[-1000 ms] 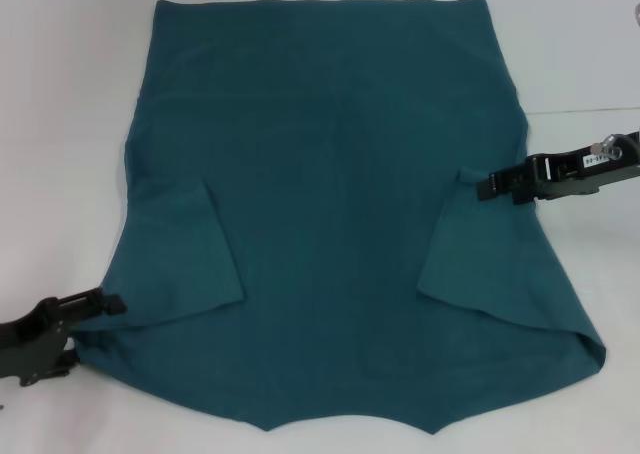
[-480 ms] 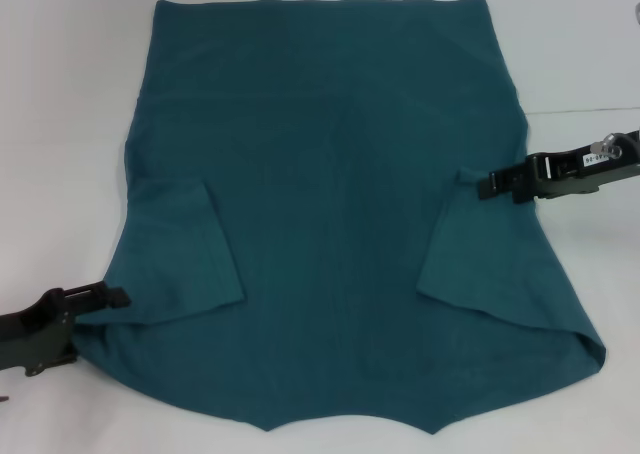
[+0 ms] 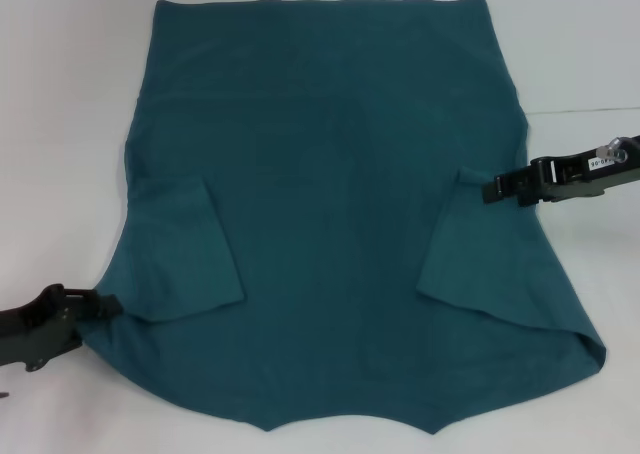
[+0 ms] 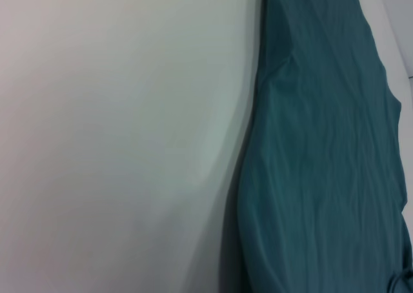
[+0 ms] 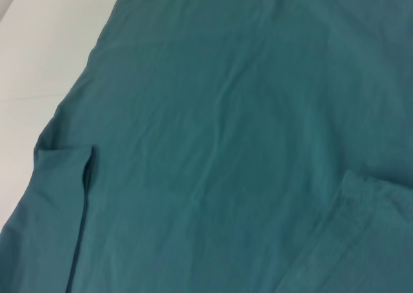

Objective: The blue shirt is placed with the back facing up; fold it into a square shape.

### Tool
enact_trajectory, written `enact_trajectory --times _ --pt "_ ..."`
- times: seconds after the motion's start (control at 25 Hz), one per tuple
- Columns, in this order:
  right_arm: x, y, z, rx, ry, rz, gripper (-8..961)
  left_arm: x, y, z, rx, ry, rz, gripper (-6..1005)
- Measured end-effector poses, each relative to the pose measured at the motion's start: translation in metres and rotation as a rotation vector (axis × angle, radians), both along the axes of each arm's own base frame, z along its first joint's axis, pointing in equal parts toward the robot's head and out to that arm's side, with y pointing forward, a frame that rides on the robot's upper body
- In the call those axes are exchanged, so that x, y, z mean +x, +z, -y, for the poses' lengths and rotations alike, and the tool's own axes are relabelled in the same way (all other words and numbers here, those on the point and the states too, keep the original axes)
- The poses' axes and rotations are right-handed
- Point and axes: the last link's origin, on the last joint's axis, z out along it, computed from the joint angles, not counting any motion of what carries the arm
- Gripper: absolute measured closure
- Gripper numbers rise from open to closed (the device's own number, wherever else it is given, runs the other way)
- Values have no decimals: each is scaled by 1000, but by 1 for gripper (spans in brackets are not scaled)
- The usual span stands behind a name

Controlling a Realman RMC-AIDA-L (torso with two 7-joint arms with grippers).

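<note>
1. The blue shirt (image 3: 330, 214) lies flat, plain side up, covering most of the white table (image 3: 60, 94), sleeves folded inward.
2. The left gripper (image 3: 105, 304) sits at the shirt's near-left edge; a shallow bite could drop the cloth mid-fold.
3. The right gripper (image 3: 490, 187) touches the right edge; whether either pair of jaws is closed is unclear.
4. The tag on the right arm is unreadable; only small dark print shows.

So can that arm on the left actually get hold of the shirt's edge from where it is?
Probably yes. The left gripper sits right at the blue shirt's near-left edge, by the folded-in sleeve, with only bare table around it and nothing in between.
</note>
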Motion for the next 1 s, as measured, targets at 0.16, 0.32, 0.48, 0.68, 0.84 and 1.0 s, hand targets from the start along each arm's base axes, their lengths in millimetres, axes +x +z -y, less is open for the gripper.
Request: enact_trajectory --times 0.16,0.32,0.48,0.68,0.84,1.0 --pt "3 -1 1 5 -7 1 267 1 -1 1 11 -8 23 595" --pt "8 -1 1 28 -23 -5 267 5 -3 2 7 -22 49 755" --pt "13 2 4 36 -36 -14 266 15 -2 2 -2 -119 61 911" --pt "18 11 16 -33 -24 -12 266 22 1 0 21 -165 86 987" --pt "29 25 34 -91 -56 -35 266 21 2 -2 29 -164 77 996" --pt "43 42 48 -110 -99 -41 266 21 2 -4 32 -162 65 996"
